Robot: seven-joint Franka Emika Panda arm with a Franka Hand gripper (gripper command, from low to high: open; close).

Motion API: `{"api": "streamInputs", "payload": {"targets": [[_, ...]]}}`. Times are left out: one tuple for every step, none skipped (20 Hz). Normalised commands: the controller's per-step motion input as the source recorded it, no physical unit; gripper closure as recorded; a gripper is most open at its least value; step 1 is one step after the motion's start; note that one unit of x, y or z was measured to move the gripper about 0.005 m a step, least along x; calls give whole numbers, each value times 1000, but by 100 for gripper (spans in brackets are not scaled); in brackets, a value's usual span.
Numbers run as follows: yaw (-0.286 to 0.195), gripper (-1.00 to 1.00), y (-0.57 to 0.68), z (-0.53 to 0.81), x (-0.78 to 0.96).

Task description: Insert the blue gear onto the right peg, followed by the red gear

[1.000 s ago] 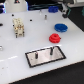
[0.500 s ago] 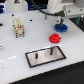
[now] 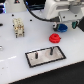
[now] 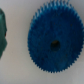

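From my wrist camera the blue gear (image 4: 55, 42) lies flat directly under my gripper (image 3: 63, 26); whether the fingers are parted, I cannot tell.

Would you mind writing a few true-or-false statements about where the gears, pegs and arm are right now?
1. The red gear lies on the table beside the plate. True.
2. The blue gear already sits on the right peg. False: both pegs are bare.
3. The gripper is above the blue gear. True: the wrist view looks straight down on it.
4. The red gear is stacked on the blue gear. False: they lie separately.
5. The plate has two pegs. True.
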Motion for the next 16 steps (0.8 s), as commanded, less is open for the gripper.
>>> {"api": "streamInputs", "payload": {"targets": [[0, -100, -117, -300, -202], [0, -100, -31, 25, -281], [0, -100, -109, -16, -378], [0, -100, -65, -69, -301], [0, -100, -16, 85, -282], [0, 100, 8, -108, -335], [0, -100, -28, -246, -368], [0, 100, -49, -45, -170], [0, -100, -55, 45, -216], [0, -100, -49, -37, -285], [0, -100, -21, -170, -97], [0, 100, -87, -190, -133], [0, -100, -24, -24, -60], [0, 100, -42, -111, -113], [0, 100, -39, -138, -268], [0, 100, -48, -214, -257]]}}
